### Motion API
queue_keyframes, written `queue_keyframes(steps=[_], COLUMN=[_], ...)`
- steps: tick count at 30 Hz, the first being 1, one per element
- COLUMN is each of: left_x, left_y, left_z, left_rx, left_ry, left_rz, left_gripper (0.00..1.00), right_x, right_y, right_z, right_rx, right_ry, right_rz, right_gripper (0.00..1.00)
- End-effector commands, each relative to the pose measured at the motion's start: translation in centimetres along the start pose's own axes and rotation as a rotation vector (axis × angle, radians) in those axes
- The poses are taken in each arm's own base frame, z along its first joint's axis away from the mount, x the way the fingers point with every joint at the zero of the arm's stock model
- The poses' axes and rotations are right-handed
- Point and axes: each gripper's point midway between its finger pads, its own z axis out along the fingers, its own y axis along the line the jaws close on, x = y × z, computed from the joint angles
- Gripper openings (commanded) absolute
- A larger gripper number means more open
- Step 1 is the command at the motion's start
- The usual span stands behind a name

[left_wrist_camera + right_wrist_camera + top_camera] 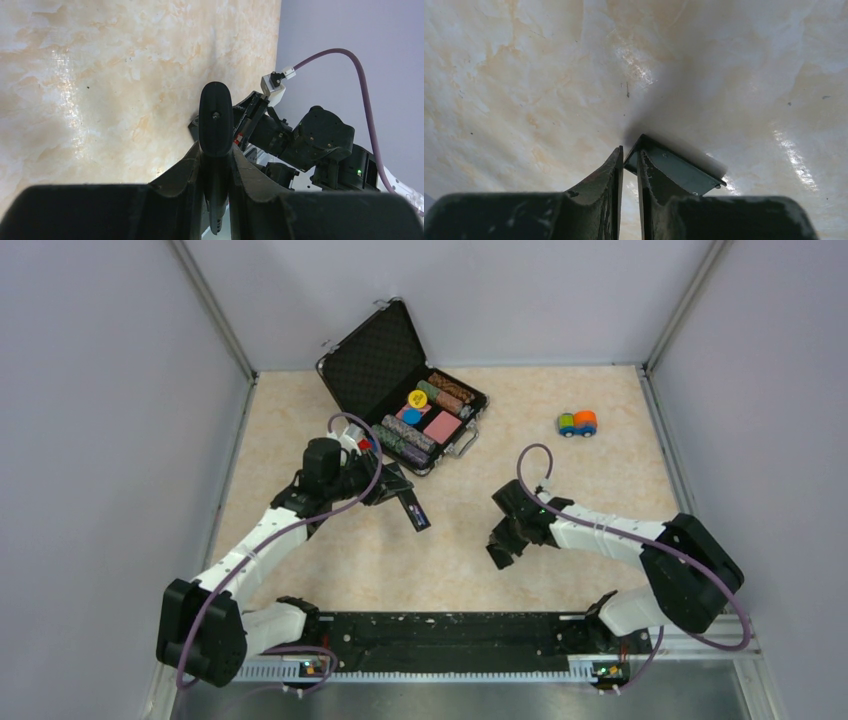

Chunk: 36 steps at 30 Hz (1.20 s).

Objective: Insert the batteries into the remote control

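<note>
Progress: You look early in the job. The remote control [215, 107] is in hand, but no battery shows seated in it.
Batteries: You won't find them clearly in any view. From above, the remote's end farthest from the left end effector [216, 148] shows a bluish-purple patch, too small to say whether it is a battery.
Left to do: By my reading, both batteries are yet to be picked up and seated, then the back closed.
Left end effector: Clamped tight on the remote, which juts out edge-on past the fingertips, above the table [524, 75].
Right end effector [629, 155]: The fingers stand a narrow slit apart, low over the table. A corner of the flat dark cover piece [679, 172] sits right at the tips, and the rest runs off past the right-hand finger. You can't tell whether it is pinched or only touched.
Elsewhere: The open poker chip case [375, 360] lies beyond the left end effector, untouched.
</note>
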Motion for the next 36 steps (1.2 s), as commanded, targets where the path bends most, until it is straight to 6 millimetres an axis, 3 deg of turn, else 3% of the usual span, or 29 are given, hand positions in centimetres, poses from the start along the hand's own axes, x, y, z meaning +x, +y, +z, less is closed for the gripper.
queue_keyframes(steps=[1,4,9,15,22,26,32,36], left_x=[-0.9,-0.9,-0.9,-1.0,-2.7,-3.9,-5.6,-5.6], left_y=[-1.4,-1.4,-1.6,-2.6,-5.6,-7.5,-10.2,-12.3], left_z=[-0.1,-0.2,-0.3,-0.4,-1.1,-1.7,-3.1,-3.6], left_rx=[0.054,0.056,0.061,0.093,0.231,0.332,0.504,0.611], left_ry=[-0.033,-0.034,-0.034,-0.034,-0.122,-0.197,-0.325,-0.354], left_rz=[0.036,0.036,0.029,-0.005,-0.047,-0.073,-0.101,-0.150], left_gripper=[0.00,0.00,0.00,0.00,0.00,0.00,0.00,0.00], right_x=[0.1,0.1,-0.4,-1.6,-2.9,-3.5,-2.1,-0.8], right_y=[-1.0,-0.7,1.3,5.9,11.6,14.9,19.7,21.7], right_z=[0.8,0.7,-0.5,-5.0,-13.6,-19.6,-29.6,-34.5], right_rx=[0.025,0.011,-0.057,-0.247,-0.570,-0.778,-1.205,-1.418], right_ry=[0.005,0.009,-0.002,-0.033,-0.092,-0.136,-0.126,-0.056], right_rz=[0.034,0.026,-0.025,-0.116,-0.228,-0.283,-0.398,-0.430], right_gripper=[0.12,0.00,0.00,0.00,0.00,0.00,0.00,0.00])
